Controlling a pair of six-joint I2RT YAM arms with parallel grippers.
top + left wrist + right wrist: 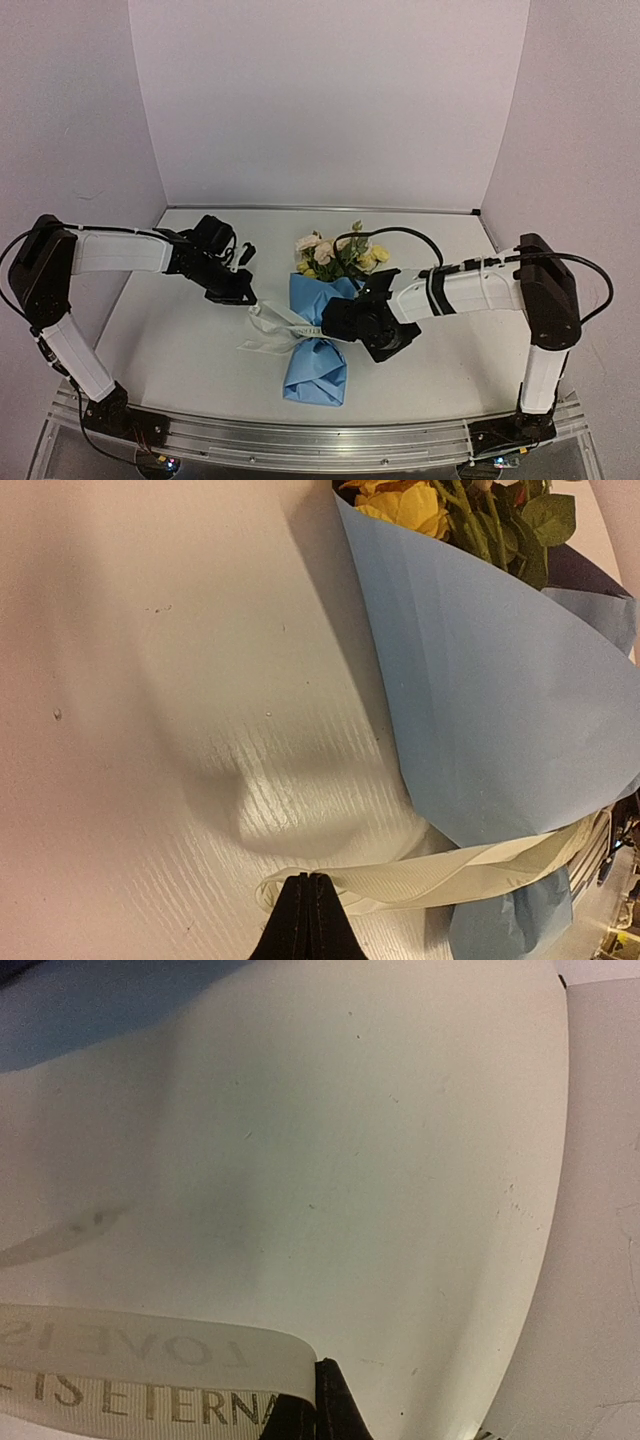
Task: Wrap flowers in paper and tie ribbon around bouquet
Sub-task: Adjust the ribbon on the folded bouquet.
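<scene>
White table point(170, 350) held bouquet point(312, 292), lying mid-table between both arms, blooms toward far wall. Light blue paper point(315, 378) formed cone; navy face showed at mouth in left wrist view. Flowers point(340, 255): yellow and pink-cream heads with green leaves at cone's top. Cream ribbon point(272, 332) ran round cone's waist, slack spread to left. Print read "IS ETERNA"; row above, upside down, "LOVE IS". Left gripper point(308, 895): jaws closed, pinching ribbon loop beside cone. Right gripper point(318, 1380): jaws closed on lettered ribbon end.
</scene>
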